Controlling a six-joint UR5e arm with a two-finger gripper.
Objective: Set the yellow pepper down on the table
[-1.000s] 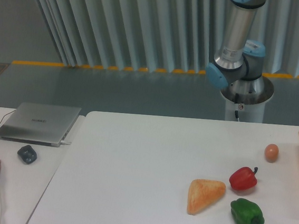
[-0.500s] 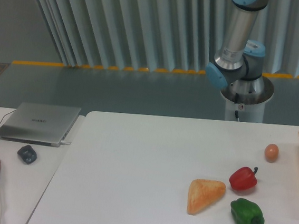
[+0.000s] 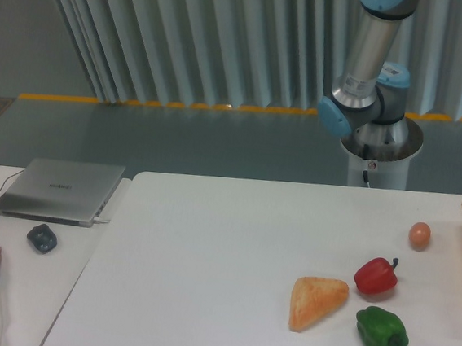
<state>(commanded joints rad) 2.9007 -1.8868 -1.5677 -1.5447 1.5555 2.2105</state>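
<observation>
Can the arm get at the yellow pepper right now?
Can't tell. No yellow pepper shows on the table, only the red pepper, green pepper, bread and egg. The arm runs out of frame, the gripper unseen.

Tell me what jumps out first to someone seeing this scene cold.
A cluster of bright food items sits at the right of the white table: a red pepper, a green pepper just in front of it, and an orange triangular bread slice to their left, with a small orange egg-shaped item farther back. Behind the table, the robot arm rises out of frame, its hand unseen. No yellow pepper is visible.
</observation>
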